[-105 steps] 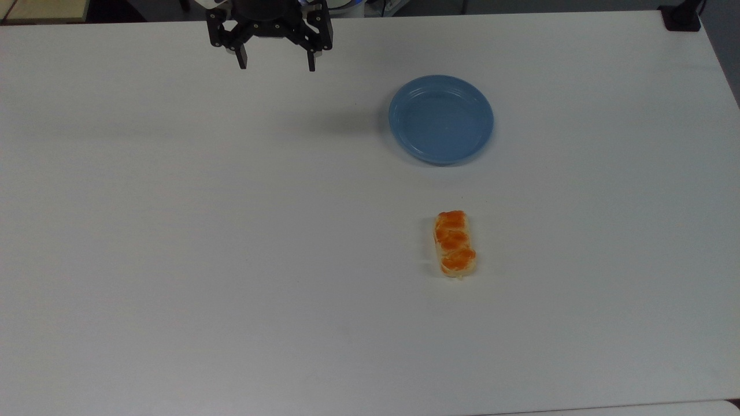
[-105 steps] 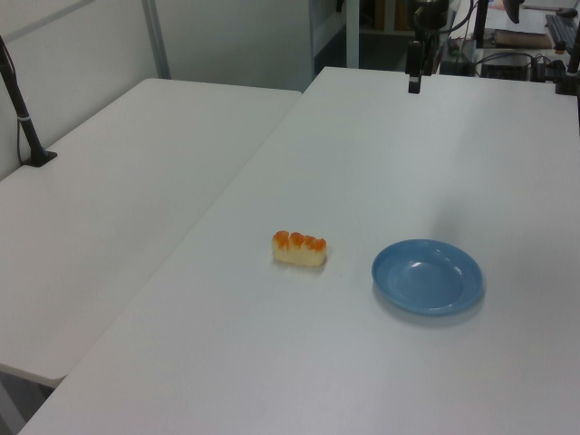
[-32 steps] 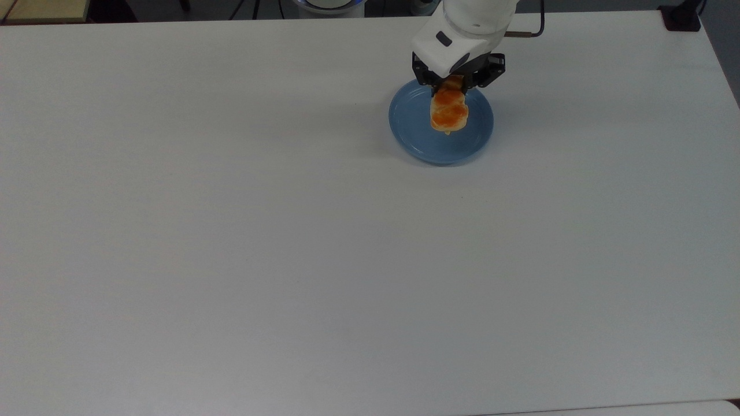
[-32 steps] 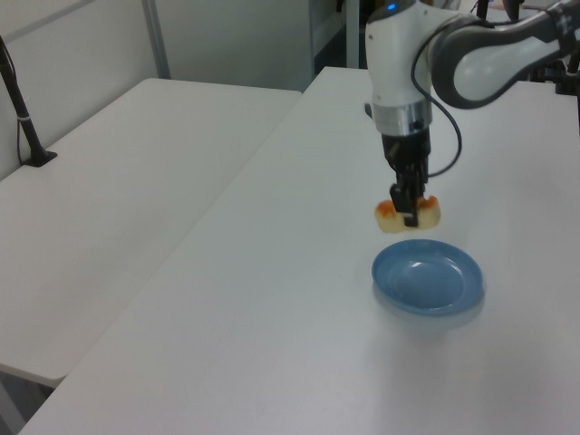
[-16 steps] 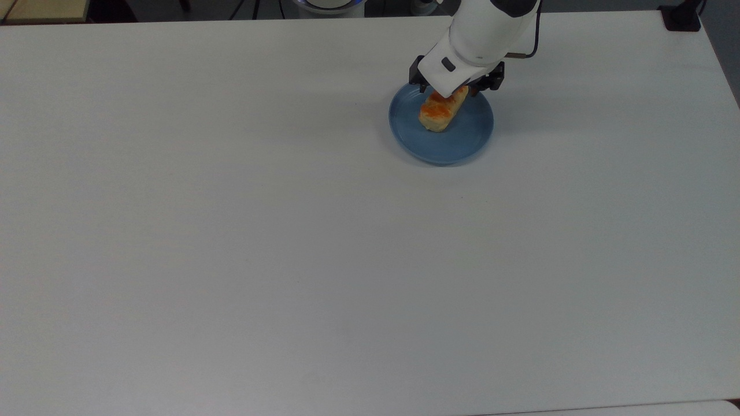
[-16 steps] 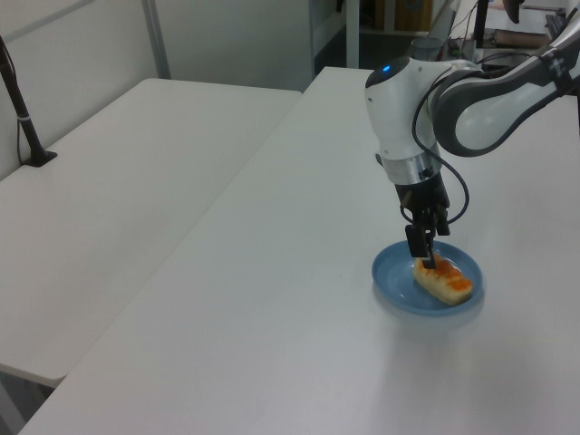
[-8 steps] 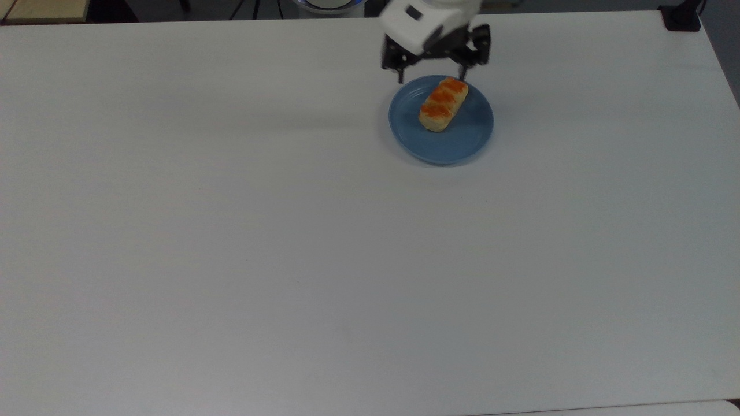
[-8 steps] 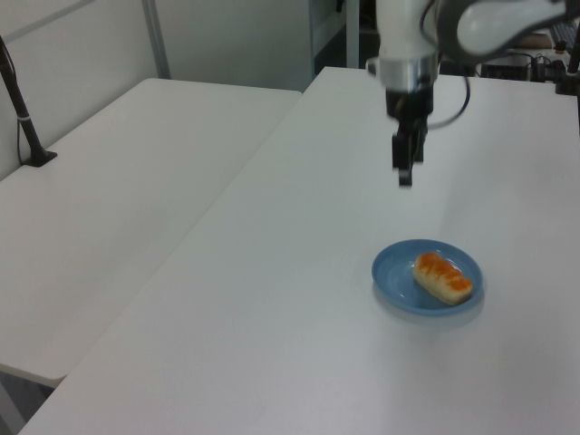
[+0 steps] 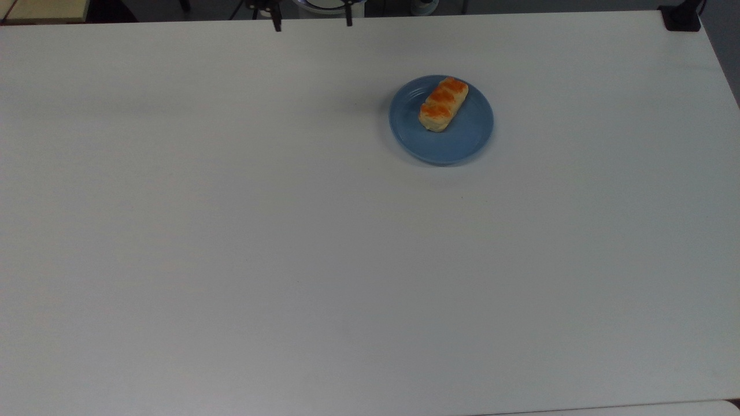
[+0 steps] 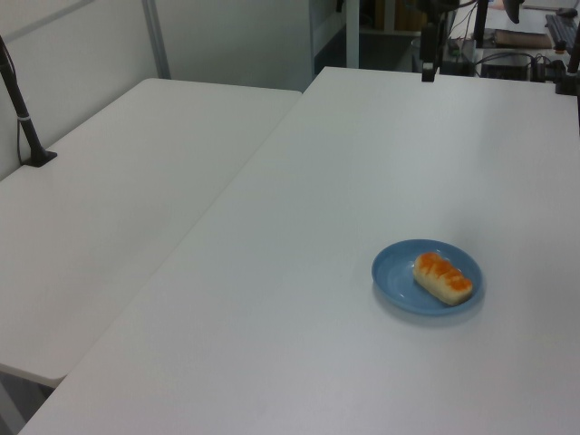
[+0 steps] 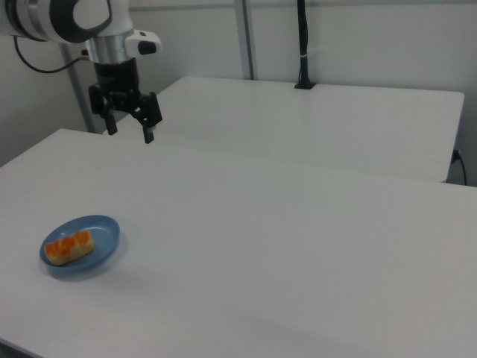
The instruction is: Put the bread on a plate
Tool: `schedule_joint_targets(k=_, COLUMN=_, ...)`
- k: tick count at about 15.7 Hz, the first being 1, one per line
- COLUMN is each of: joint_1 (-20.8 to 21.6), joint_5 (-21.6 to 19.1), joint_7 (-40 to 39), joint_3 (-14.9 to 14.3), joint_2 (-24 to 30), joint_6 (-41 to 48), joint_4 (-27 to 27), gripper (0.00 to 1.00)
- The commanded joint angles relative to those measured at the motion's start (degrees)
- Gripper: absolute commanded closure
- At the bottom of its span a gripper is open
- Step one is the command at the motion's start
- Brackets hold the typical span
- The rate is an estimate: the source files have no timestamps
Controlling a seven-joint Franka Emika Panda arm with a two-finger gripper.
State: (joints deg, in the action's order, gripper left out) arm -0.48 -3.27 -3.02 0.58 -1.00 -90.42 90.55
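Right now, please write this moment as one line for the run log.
bread: lying on plate | gripper: open, empty, raised away from plate | task: looks done

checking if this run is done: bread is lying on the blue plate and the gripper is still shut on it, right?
Not quite. The bread does lie on the blue plate, but the gripper is not shut on it: the right view shows it raised well away from the plate, fingers spread and holding nothing.

Bread [image 9: 443,104]: orange-glazed roll, lying flat, diagonal on blue round plate [image 9: 462,147], off-centre.
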Motion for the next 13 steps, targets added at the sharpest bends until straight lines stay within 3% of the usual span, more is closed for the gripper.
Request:
schedule_joint_targets(k=1, joint_1=-1.1, joint_5=-1.0, joint_7=-0.8, joint_3=-0.1, joint_2=-0.4, joint_6=-1.9, joint_4=0.2, gripper=0.0)
schedule_joint_targets(k=13, joint_1=-1.9, joint_5=-1.2, joint_7=-0.8, joint_3=-1.8, joint_2=-0.3, joint_6=-3.6, joint_4=0.3, gripper=0.0)
